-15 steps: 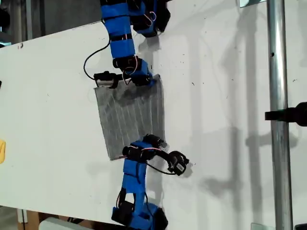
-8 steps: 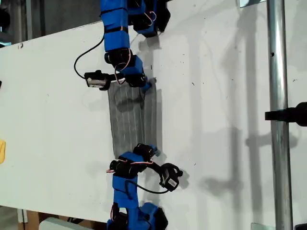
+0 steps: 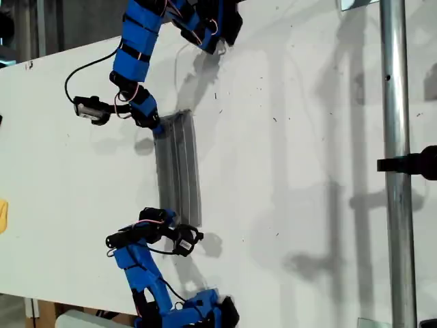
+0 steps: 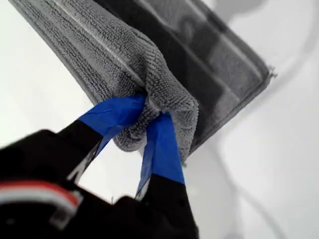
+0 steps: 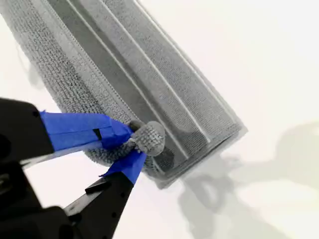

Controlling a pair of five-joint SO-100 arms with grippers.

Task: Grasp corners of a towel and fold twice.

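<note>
Towel [image 3: 179,169] lies as narrow grey strip mid-tabletop [image 3: 307,137], doubled over.

My first end effector [image 4: 149,112] pinches bunched towel corner; my second end effector [image 5: 130,144] pinches another corner.

Which arm is which in exterior view: cannot tell.

To do step well: carry both corners at same pace and height, keep cloth taut between arms, lay top edge flush on lower edge before letting go.

Wrist views show pinches and stacked layers; exterior view alone shows whole strip and both arms at its ends.
</note>
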